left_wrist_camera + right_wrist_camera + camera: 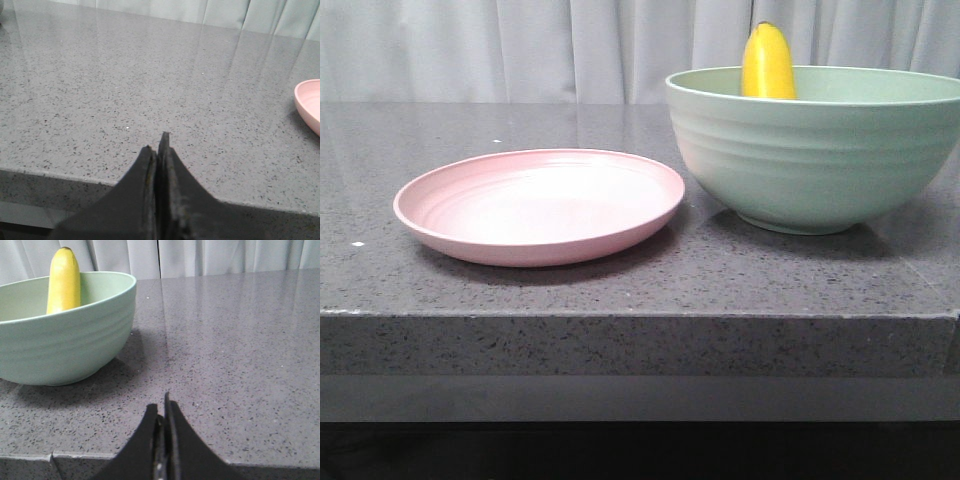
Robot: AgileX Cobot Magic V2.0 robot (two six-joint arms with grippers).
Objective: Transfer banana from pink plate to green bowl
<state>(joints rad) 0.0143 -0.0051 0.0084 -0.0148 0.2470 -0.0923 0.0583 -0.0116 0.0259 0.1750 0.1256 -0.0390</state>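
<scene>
Holding both arms back off the table edge looks like the right call now; the transfer reads as done, so the only care left is to keep clear of the dishes.

Left gripper [161, 150]: clenched, fingers pressed together, nothing between them, low at the near edge of the grey counter [520, 290]. Pink plate [540, 205] sits off to its side, well apart, and is bare.

Green bowl [815, 150] stands just beside the plate, rims close. Banana [767, 62] rests inside, leaning on the far wall, tip poking above the rim.

Right gripper [164, 415]: also clenched, empty. Bowl and banana lie near it but apart, no contact.
</scene>
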